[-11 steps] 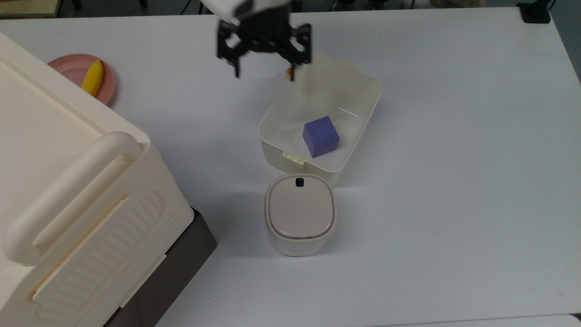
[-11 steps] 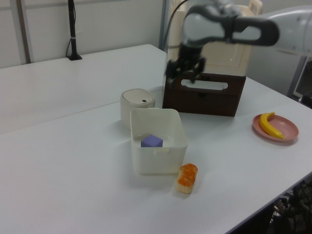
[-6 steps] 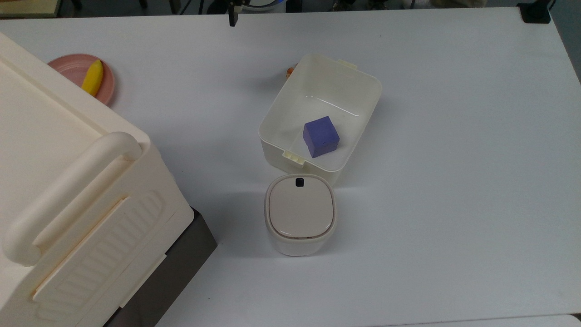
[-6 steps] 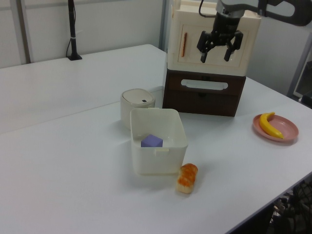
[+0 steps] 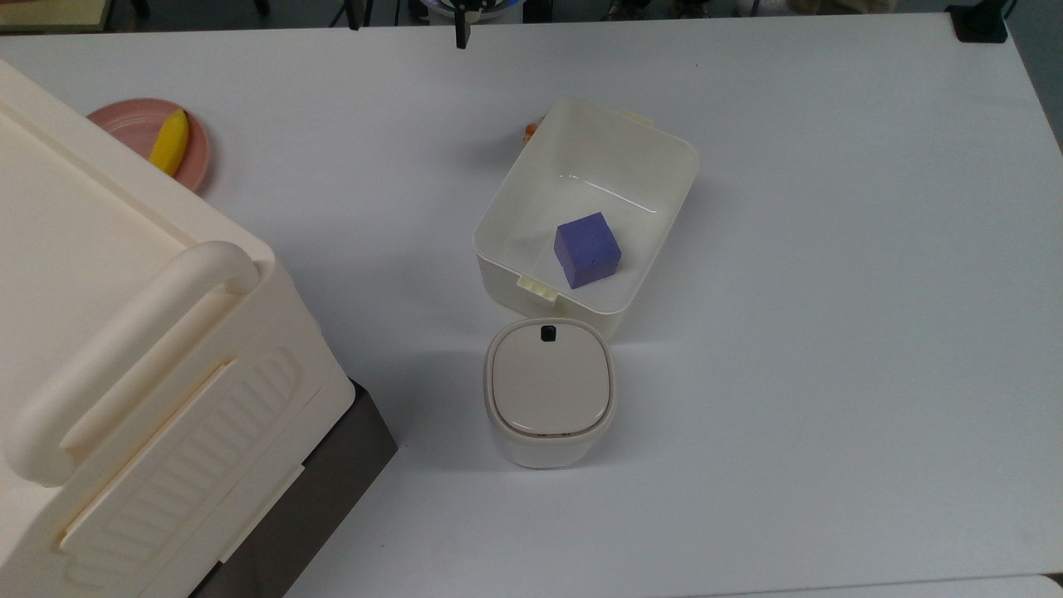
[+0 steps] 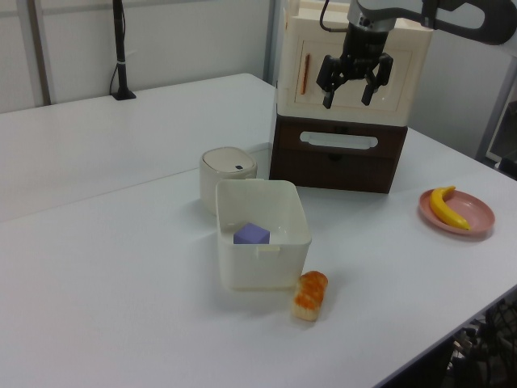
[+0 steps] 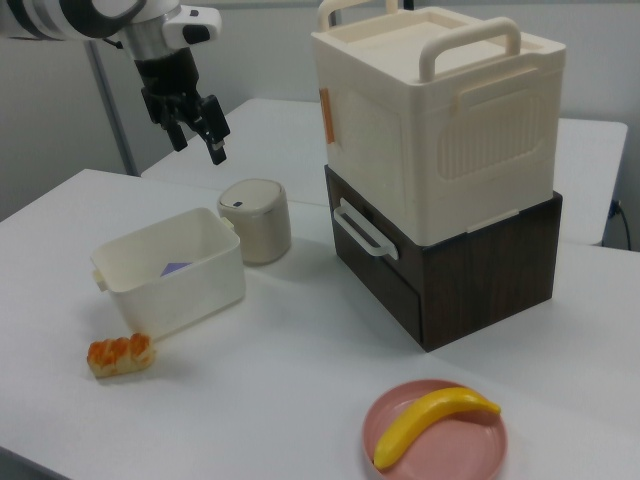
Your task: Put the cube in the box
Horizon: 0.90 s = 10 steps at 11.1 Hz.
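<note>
With the small matte purple-blue cube (image 5: 587, 248) lying on the floor of the cream-white rectangular plastic box (image 5: 669, 148), looks done, or as good as. Sits toward the top view's lower side of the tub, close to the wall with the little tab, clear of the rim, nothing touching it. Same story in the left view: cube (image 6: 252, 234) down inside, walls all round. In the right view just a sliver of purple (image 7: 178, 269) above the tub's (image 7: 190, 287) near wall.

Sweeping left to right across the top view: pink round plate (image 5: 125, 124) with a yellow banana (image 5: 169, 141), big ribbed cream case with a handle (image 5: 124, 349), then the box, and just below it the small rounded lidded bin with a dark button (image 5: 549, 390), sitting right beside the tub. All on the white bench (image 5: 830, 332).

Nothing left to carry, by the look of it; only parking the arm, perhaps.

And the pincer (image 6: 348, 91): high up, well apart from the box, in front of the cream case in the left view. Fingers spread wide, empty, gripping nothing, touching nothing. Same in the right view (image 7: 201, 132), hanging above the bench, splayed and bare.
</note>
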Each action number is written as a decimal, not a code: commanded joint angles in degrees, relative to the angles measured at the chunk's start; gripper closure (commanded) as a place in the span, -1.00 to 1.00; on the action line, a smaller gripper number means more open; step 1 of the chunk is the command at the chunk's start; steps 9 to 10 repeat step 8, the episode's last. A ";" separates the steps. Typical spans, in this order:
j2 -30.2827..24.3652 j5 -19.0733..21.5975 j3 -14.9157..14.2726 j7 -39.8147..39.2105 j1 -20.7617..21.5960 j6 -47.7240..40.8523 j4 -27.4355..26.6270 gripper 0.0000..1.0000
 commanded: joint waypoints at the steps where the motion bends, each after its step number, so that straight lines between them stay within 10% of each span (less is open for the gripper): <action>1: -0.81 1.21 -1.58 -2.30 1.14 -1.24 -0.64 -1.00; 10: -0.72 1.47 -1.58 -3.09 0.96 -1.24 -0.73 -1.00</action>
